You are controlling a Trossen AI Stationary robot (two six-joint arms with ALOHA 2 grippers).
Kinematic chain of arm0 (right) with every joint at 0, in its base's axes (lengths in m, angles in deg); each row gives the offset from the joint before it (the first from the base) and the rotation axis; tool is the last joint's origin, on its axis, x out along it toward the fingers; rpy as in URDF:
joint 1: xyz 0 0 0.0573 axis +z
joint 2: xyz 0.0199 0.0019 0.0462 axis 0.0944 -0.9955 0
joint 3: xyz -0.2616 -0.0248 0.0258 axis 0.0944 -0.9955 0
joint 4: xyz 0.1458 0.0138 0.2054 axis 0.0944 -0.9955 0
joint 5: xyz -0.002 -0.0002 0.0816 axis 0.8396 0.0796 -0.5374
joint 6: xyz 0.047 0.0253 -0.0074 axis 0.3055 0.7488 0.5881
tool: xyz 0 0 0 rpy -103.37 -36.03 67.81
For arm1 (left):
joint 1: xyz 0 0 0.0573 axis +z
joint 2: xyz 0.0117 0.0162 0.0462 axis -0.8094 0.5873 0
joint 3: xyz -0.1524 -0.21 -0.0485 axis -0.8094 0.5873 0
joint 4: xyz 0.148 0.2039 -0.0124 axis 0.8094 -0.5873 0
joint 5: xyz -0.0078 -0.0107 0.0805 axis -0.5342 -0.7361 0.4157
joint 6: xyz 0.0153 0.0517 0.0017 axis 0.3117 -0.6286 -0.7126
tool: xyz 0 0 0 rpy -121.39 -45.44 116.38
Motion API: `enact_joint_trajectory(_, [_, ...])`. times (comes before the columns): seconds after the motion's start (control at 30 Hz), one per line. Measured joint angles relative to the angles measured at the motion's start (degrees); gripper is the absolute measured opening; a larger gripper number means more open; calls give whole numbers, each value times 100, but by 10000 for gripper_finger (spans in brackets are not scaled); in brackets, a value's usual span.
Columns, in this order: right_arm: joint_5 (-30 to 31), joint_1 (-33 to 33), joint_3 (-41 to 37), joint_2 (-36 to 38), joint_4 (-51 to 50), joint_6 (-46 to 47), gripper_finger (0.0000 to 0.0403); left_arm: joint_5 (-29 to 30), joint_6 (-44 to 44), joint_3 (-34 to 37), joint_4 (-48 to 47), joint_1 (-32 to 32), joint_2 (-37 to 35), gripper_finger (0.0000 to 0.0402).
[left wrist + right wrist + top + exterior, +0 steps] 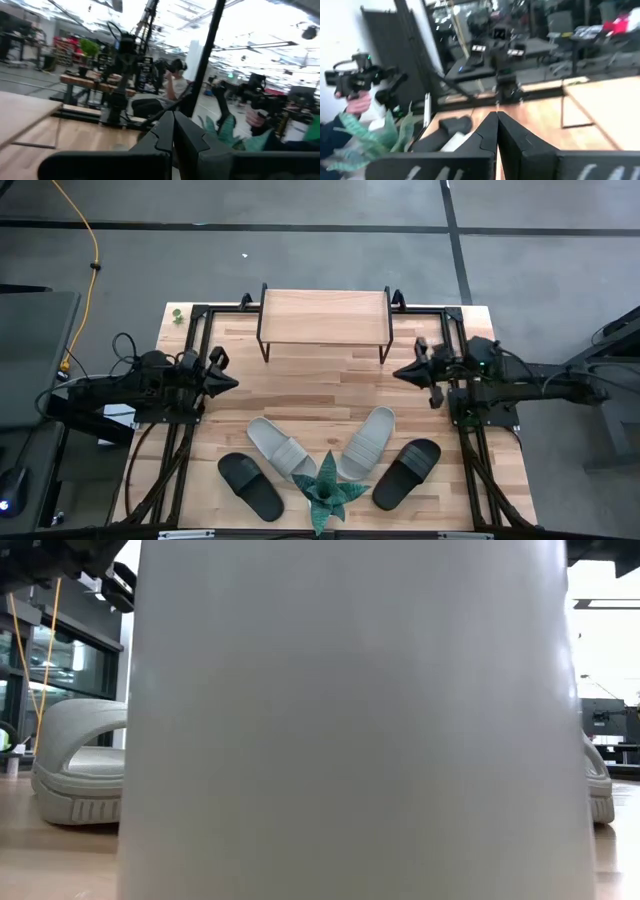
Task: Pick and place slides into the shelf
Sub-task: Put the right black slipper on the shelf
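Table point(330, 395) planks run wide under me, and I go across them from my left side to my right. My left tool point(232, 383) hangs over the left part of the table, its fingers point(165, 137) pressed tight together with nothing between them, tips aimed toward the middle. Toward the near edge lie the slides in a fan. Farthest left is a black slide point(251, 485), and just beside it a pale slide point(281, 447) angled the same way. Between the two pairs stands a green spiky plant point(328, 491) at the table's front edge. Past it comes the second pale slide point(367, 442), leaning the other way, then the second black slide point(407, 472) next to it. All four rest flat on the planks, well apart from both tools. At the far edge, centred, stands the shelf point(325, 316), its plank top bare. My right tool point(399, 372) hangs over the right part of the table, also fully closed on nothing, pointing back at its partner. In the wrist views a person's hand point(357, 103) shows beyond the plant, holding a dark device.
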Motion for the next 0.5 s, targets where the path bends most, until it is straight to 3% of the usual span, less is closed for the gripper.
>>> enact_joint_trajectory(0.13, [263, 541, 259, -547, 3, -7, 0, -83, 12, 0, 28, 0, 132, 1])
enact_joint_trajectory(0.5, [2069, 2693, 1117, -1629, -33, -386, 0, -64, -96, 0, 25, 0, 188, 1])
